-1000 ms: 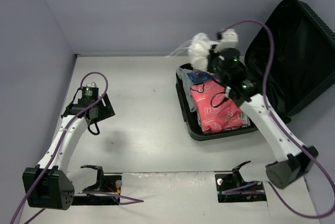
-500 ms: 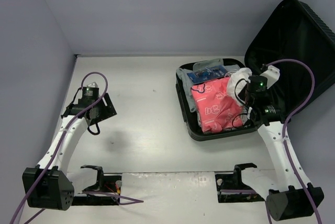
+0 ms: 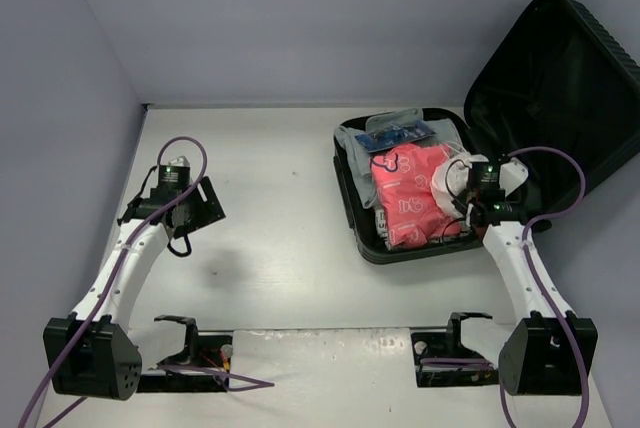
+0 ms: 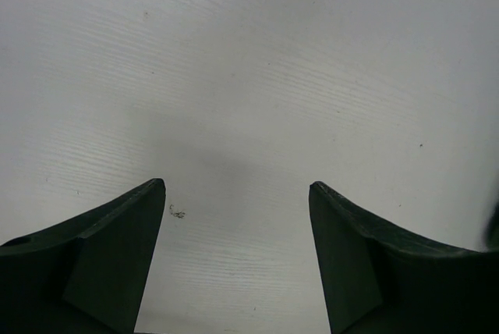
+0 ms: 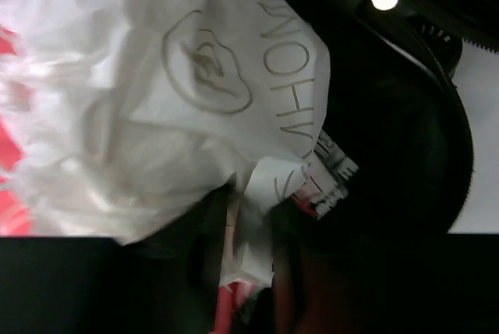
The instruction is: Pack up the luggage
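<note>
The luggage (image 3: 352, 216) lies open at the right of the table, its ribbed lid (image 3: 560, 88) standing up behind. Inside are a pink package (image 3: 408, 206), a grey cloth (image 3: 356, 156) and a blue packet (image 3: 398, 134). A white plastic bag (image 3: 446, 180) rests at the case's right side, beside the pink package. My right gripper (image 3: 462, 190) is low inside the case. In the right wrist view a fold of the white bag (image 5: 179, 100) sits pinched between the right gripper (image 5: 251, 229) jaws. My left gripper (image 4: 238, 186) is open over bare table, far left (image 3: 192, 206).
Grey walls close the table at the back and left. A black bracket (image 3: 180, 333) and another (image 3: 465, 333) are fixed at the near edge by the arm bases. Purple cables loop from both arms.
My right arm has swung from above the case's far left corner down into its right side, carrying the white bag with it. The left arm has not moved.
</note>
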Action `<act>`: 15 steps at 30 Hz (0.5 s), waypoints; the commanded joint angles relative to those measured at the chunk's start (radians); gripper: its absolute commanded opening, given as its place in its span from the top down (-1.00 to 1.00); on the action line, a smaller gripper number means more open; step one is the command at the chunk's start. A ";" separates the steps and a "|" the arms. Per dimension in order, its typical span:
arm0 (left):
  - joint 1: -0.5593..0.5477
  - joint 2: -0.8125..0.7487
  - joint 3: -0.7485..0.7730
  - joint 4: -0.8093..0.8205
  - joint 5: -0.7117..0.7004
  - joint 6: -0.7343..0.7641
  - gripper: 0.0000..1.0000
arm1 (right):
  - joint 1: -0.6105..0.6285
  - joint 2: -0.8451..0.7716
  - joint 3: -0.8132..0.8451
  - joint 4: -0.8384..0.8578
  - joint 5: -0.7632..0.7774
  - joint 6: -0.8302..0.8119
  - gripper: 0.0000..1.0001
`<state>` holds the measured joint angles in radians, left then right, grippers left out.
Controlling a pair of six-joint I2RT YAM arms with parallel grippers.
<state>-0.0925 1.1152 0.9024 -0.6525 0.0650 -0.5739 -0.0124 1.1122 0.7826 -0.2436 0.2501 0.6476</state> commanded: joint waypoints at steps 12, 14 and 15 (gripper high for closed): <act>0.002 0.008 0.036 0.042 -0.010 0.028 -0.37 | 0.020 0.029 0.170 -0.019 -0.172 -0.095 -0.53; 0.004 0.009 0.036 0.045 -0.010 0.028 -0.37 | 0.023 0.021 0.185 -0.019 -0.186 -0.101 -0.54; 0.007 0.012 0.036 0.044 -0.008 0.028 -0.37 | 0.023 0.017 0.188 -0.019 -0.192 -0.106 -0.54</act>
<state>-0.0921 1.1259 0.9024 -0.6453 0.0696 -0.5602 0.0025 1.1450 0.9211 -0.3065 0.0860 0.5591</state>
